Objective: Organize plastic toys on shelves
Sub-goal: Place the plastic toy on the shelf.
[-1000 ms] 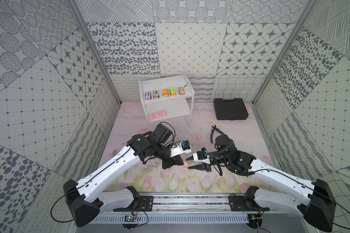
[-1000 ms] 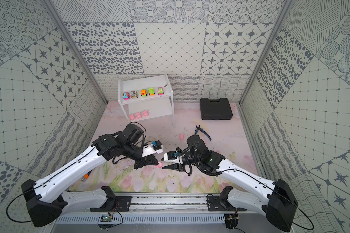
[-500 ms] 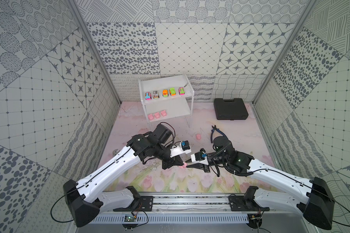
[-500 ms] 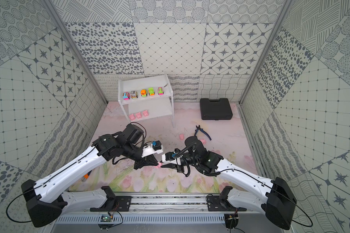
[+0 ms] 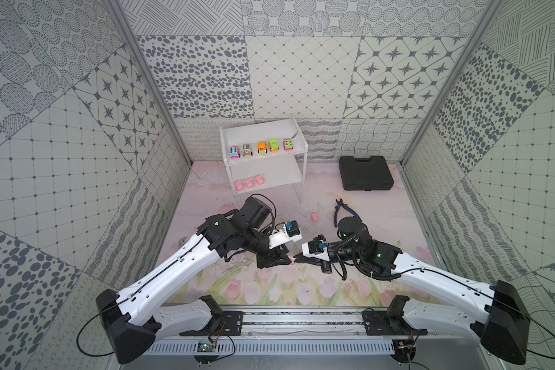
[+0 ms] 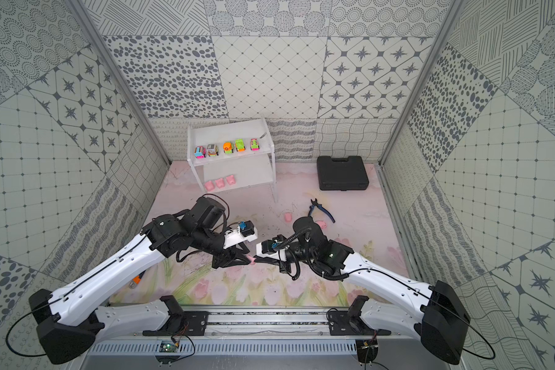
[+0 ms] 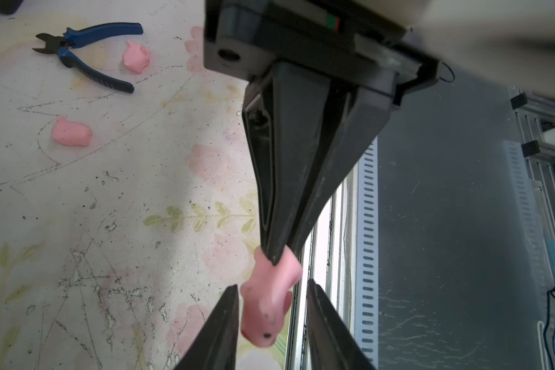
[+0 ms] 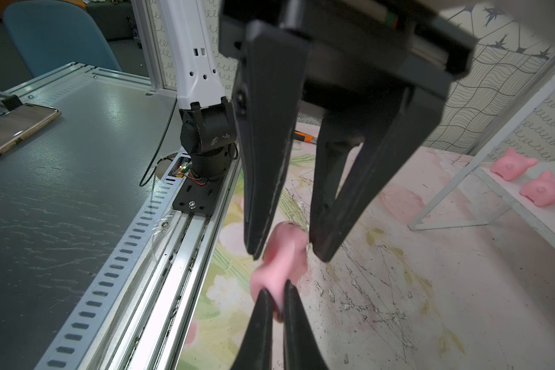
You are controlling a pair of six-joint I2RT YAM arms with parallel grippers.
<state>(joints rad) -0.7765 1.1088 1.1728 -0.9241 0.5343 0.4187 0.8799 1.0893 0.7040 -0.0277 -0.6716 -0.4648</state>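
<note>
One pink pig (image 8: 285,250) hangs above the mat, six o'clock from the shelves (image 5: 260,133): right gripper (image 8: 276,288) clamped tight on it, left gripper (image 8: 287,253) parted around it.

Lower shelf (image 5: 281,173): bare right of three pigs (image 5: 249,183); loose pigs (image 5: 314,217), pliers (image 5: 345,211) apparently leave desk (image 5: 398,217) approach clear.

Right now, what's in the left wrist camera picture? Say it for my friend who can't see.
A small pink pig hangs in the air, pinched at one end by the shut right gripper, with the open left gripper straddling it. Two more pigs and blue pliers lie on the flowery mat beyond.
</note>
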